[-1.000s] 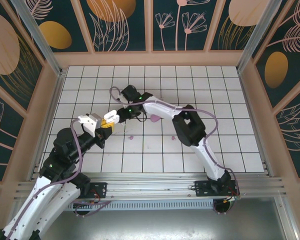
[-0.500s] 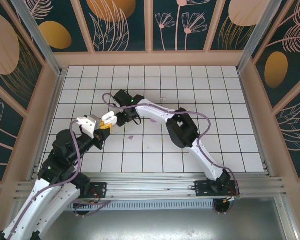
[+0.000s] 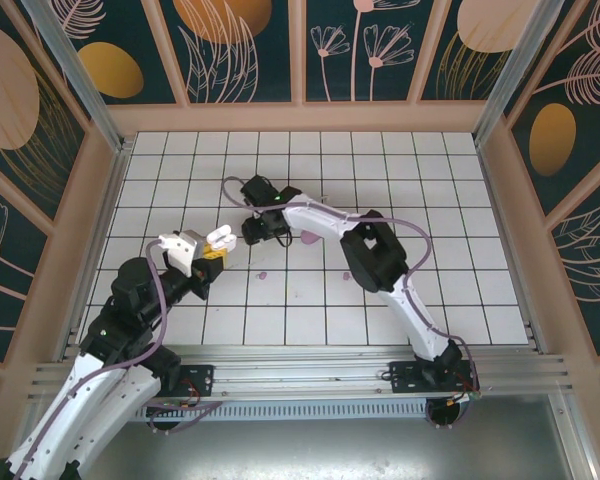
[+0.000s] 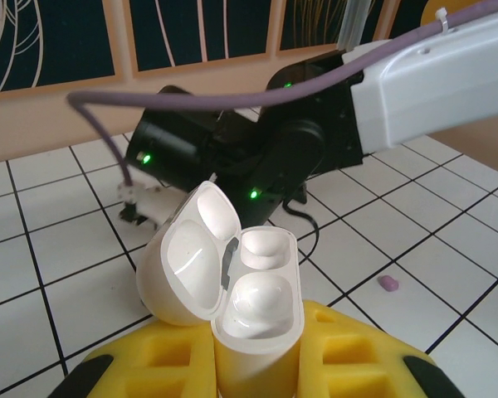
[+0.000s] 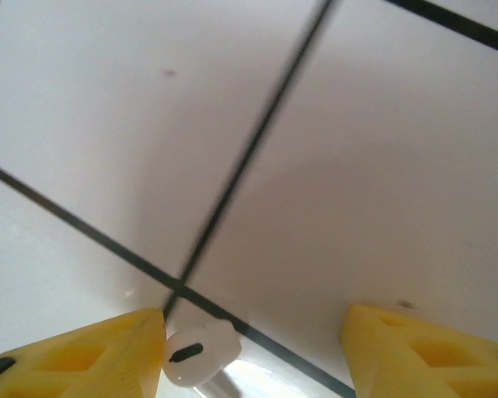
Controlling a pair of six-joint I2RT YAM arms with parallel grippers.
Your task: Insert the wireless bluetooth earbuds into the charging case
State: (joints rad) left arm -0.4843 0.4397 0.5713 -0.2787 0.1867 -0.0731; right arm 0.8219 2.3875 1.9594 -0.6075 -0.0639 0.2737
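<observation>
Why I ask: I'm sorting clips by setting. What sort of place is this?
Likely a robot test cell: a tiled table walled by painted panels, left arm and right arm bolted to a metal rail.

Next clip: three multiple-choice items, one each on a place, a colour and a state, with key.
1. Where is the white plastic charging case? A on the tiles; B in the left hand; C on the rail.
2. The tiny earbud lying on the white tiled floor is: A black; B green; C pale purple.
3. The case's sockets are: A both empty; B both filled; C under a shut lid.
Key: B, yellow fingers clamp it; C, its tint is plain; A, open lid bares hollow sockets.
</observation>
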